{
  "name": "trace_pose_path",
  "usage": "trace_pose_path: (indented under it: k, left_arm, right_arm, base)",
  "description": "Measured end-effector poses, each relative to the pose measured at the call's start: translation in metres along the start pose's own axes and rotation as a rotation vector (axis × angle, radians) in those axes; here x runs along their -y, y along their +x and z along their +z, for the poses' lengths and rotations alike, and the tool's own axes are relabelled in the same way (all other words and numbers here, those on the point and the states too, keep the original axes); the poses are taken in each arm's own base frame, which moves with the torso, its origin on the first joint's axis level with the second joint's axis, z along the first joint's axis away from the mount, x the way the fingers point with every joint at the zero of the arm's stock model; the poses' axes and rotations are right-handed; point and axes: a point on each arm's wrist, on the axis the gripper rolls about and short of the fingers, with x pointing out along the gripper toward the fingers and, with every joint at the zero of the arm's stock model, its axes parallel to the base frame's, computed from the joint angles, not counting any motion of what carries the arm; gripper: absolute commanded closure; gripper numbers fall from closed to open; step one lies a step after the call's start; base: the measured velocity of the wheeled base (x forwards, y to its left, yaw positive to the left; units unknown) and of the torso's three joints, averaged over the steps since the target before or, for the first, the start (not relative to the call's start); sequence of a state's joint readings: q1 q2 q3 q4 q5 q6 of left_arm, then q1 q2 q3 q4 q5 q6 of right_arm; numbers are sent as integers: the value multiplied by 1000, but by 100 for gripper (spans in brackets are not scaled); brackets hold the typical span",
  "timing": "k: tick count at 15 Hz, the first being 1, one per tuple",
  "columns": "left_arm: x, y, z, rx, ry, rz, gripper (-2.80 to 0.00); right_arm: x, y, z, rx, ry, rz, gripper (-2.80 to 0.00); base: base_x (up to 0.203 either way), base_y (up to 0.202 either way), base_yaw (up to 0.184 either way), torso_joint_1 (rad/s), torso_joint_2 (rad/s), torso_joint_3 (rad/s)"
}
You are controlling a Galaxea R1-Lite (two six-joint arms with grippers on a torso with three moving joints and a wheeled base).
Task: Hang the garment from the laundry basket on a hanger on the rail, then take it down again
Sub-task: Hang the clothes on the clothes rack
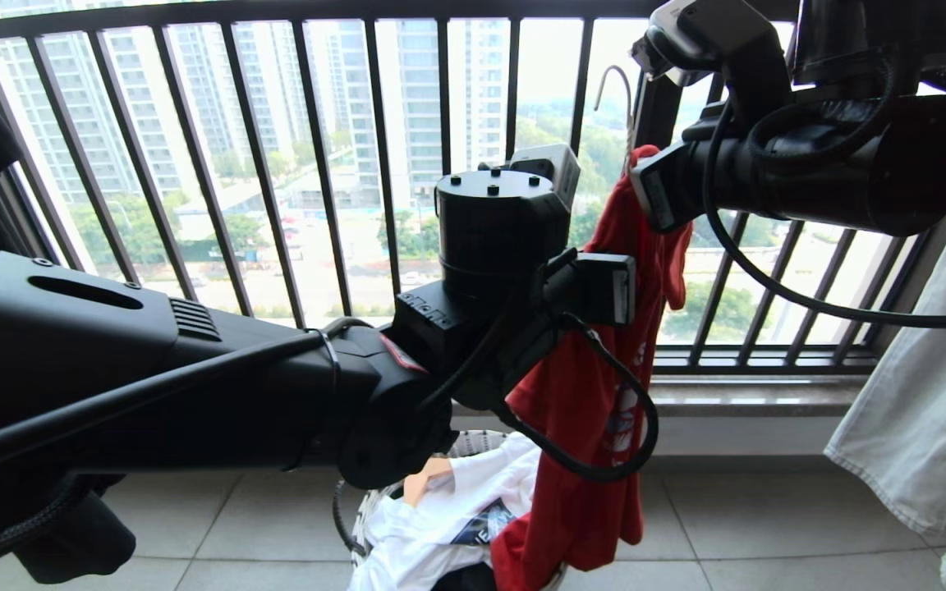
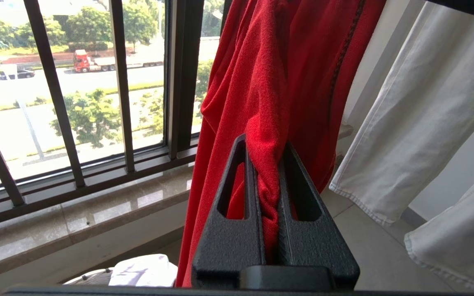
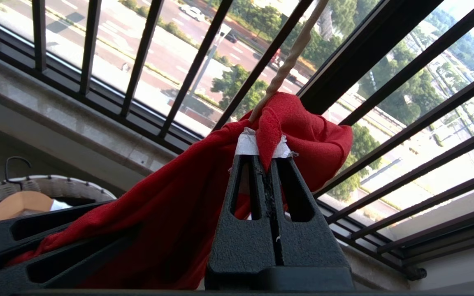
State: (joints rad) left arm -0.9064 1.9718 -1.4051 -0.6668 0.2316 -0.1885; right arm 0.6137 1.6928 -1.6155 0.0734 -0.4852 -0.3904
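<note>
left gripper jaws pinched on garment above laundry basket | right gripper jaws pinched at collar by hanger | step: hanging | next: hook lifted onto rail

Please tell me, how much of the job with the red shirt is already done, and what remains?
Done: the red shirt is lifted, its hem above the laundry basket. In hand: the right gripper is shut on the shirt's top where the white hanger sticks out; the left gripper is shut on a lower fold. Left: no rail is in view, so hanging and taking down remain.
</note>
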Motion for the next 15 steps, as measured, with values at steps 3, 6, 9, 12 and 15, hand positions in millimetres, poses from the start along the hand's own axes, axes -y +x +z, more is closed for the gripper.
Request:
trace_pose_path:
  k: [3,6,9,12,15]
  left_arm:
    - [0,0,-2,-1,-1,-1,0]
    - [1,1,-1,17,-16,-5,0]
    - [2,1,2,62,-29,7,0]
    - [1,1,6,91,-38,6,0]
    - [0,1,10,114,-47,6,0]
  right_arm:
    - [-5,-3,2,3,-3,4,0]
    - [-10,-6,3,8,-9,20,-280]
    - [-13,-7,4,10,-11,30,-280]
    - [-15,-11,4,13,-12,37,-280]
    - [-8,-20,8,31,3,22,-280]
  base:
    - [0,0,0,0,0,0]
    - [0,0,0,0,0,0]
    - [0,0,0,0,0,0]
    - [0,0,0,0,0,0]
    - [0,0,0,0,0,0]
